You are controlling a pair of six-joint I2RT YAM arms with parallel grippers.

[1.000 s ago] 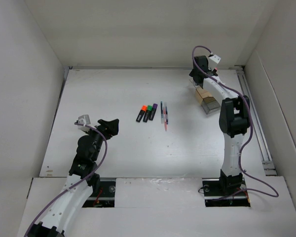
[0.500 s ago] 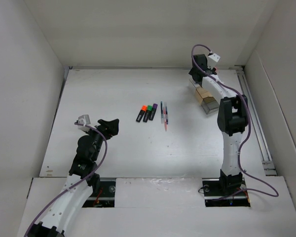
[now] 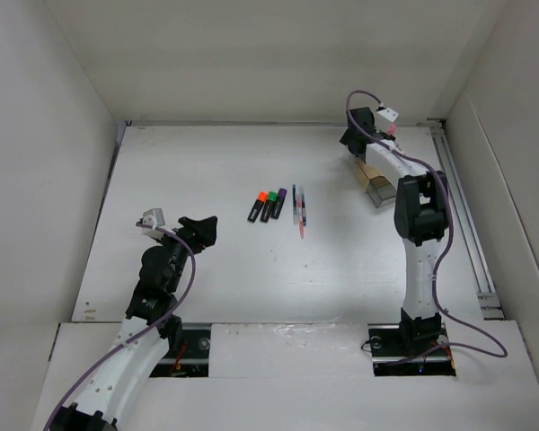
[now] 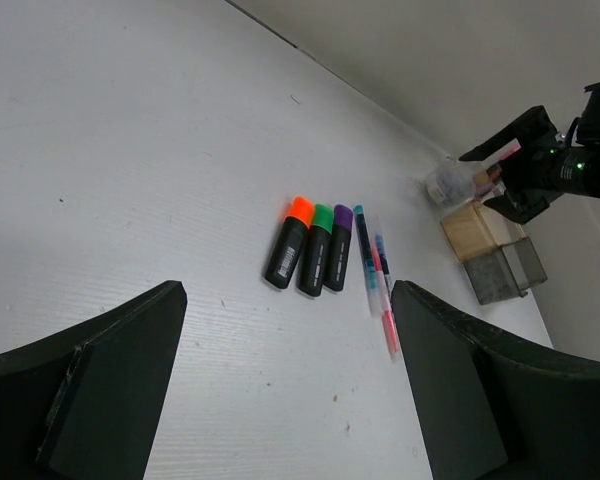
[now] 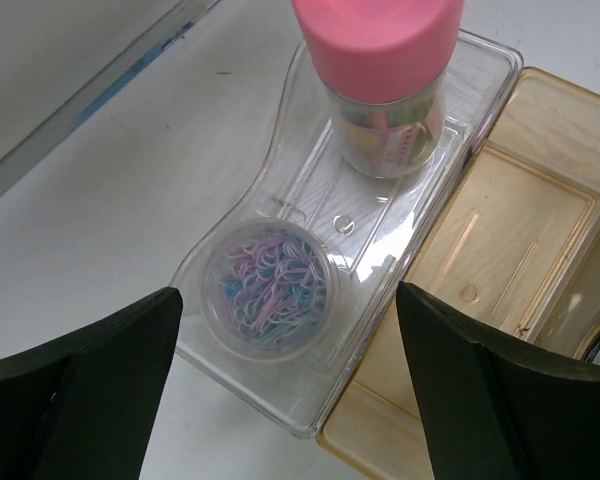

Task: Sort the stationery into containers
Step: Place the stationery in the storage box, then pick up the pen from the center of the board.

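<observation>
No writing is legible; the label on the pink-lidded jar [image 5: 380,90] is too blurred to read. The jar and a cup of paper clips [image 5: 270,290] stand in a clear tray [image 5: 380,250], just beside a tan box [image 5: 500,250]. The highlighters [image 4: 313,260] and pens [image 4: 375,275] lie side by side mid-table [image 4: 130,150]. The left hand [image 4: 288,300] and the right hand [image 5: 286,300] both gape, holding nothing.

No text, brand or number can be read in any view; the three highlighters [image 4: 318,258] each bear a pale grey label patch on the black barrel, too small to make out from the left wrist view and only specks from above; the pink-lidded jar [image 5: 385,130] shows a band of coloured print through its clear wall, too blurred to read
</observation>
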